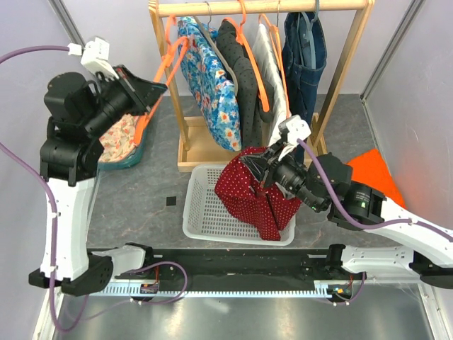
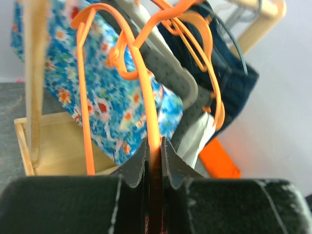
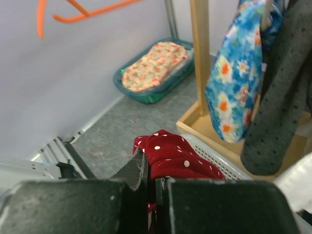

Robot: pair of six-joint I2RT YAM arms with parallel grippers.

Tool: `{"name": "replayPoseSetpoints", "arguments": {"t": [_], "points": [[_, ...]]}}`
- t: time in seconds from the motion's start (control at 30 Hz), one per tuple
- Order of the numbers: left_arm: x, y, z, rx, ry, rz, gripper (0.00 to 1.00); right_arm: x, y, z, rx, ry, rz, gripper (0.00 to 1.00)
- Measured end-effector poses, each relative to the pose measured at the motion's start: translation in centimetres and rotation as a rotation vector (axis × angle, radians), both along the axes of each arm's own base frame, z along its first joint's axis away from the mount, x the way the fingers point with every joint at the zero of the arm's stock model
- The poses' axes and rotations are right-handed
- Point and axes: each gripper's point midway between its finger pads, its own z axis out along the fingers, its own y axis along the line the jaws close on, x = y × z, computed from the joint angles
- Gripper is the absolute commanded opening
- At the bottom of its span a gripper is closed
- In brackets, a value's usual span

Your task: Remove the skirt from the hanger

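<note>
My right gripper is pinched shut on the red white-dotted fabric skirt, which hangs over the white plastic mesh basket. My left gripper clamps the orange plastic hanger, well apart. Separation looks done; next I'd release the skirt downward.

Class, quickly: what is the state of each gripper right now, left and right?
Left gripper: closed on the orange hanger.
Right gripper: closed on the red dotted skirt.
</note>
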Motion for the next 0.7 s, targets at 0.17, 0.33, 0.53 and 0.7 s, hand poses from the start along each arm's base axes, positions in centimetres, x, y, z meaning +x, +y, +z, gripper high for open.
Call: {"name": "replayPoseSetpoints", "arguments": {"t": [0.17,0.33,0.53,0.7], "points": [[2.4,1.4,-0.3,-0.084,0.060,0.032,0.02,1.2,0.0,-3.0,-0.071,0.040,-0.070,0.00],[2.8,1.0,-0.6,-0.139,0.093,0.003,0.02,3.2,1.3,-8.0,-0.202,0.095,-0.163,0.00],[3.4,0.6,0.7,-0.192,0.065,-0.013,0.02,5.3,3.5,-15.9,-0.428,0.163,-0.248,0.00],[5.3,0.7,1.0,-0.228,0.062,0.018,0.02,5.8,4.5,-21.9,-0.601,0.214,-0.260,0.00]]}}
